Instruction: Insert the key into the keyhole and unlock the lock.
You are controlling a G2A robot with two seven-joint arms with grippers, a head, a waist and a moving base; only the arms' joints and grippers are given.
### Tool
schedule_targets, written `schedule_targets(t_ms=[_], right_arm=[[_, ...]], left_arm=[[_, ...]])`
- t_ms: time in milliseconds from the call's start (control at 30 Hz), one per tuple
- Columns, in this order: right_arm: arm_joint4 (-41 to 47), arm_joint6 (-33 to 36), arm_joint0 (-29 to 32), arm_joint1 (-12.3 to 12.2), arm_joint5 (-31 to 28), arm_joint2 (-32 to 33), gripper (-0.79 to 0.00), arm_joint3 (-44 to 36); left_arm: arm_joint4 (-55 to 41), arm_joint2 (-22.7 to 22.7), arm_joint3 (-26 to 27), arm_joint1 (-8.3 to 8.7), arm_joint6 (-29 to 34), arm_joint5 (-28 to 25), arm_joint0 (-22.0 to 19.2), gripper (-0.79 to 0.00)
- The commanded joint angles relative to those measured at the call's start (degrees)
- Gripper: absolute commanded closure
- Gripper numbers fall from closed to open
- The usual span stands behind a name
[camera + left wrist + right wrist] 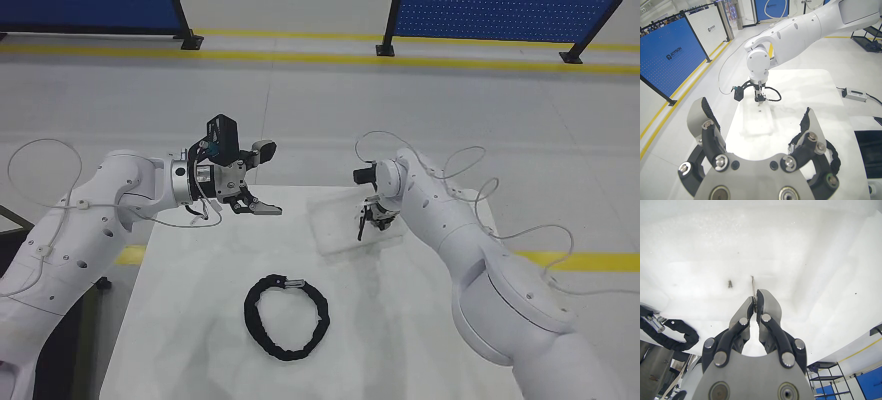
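Pinching key (753, 285) by its head in right claw (755, 302), blade out for insertion. Holding left claw (756, 106) spread, empty, probably to steady chain lock (251, 312).

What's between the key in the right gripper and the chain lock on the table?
Between the key and the chain lock: only the near rim of the clear tray and bare tabletop, as the top view shows.
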State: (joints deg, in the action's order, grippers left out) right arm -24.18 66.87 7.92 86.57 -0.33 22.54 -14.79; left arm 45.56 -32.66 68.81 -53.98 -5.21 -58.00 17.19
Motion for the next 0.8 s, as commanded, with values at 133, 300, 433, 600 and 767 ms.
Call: schedule_targets(t_ms=[133,300,433,600,767], right_arm=[[0.2,1.7,-1.6,0.0,-1.5,0.9,0.000,1.2],[-0.2,2.6,-2.6,-0.3,-1.7,1.5,0.000,2.4],[-3.5,3.0,-2.7,-0.2,0.9,0.5,0.000,2.7],[-8.9,6.6,-2.3,0.4,3.2,-1.6,0.000,2.2],[-10.6,11.1,-2.0,0.9,2.2,-2.2,0.000,2.8]], left_arm=[[0.0,0.0,0.0,0.00,0.0,0.0,0.0,-0.785],[0.0,0.0,0.0,0.00,0.0,0.0,0.0,-0.785],[0.0,0.0,0.0,0.00,0.0,0.0,0.0,-0.785],[0.0,0.0,0.0,0.00,0.0,0.0,0.0,-0.785],[0.0,0.0,0.0,0.00,0.0,0.0,0.0,-0.785]])
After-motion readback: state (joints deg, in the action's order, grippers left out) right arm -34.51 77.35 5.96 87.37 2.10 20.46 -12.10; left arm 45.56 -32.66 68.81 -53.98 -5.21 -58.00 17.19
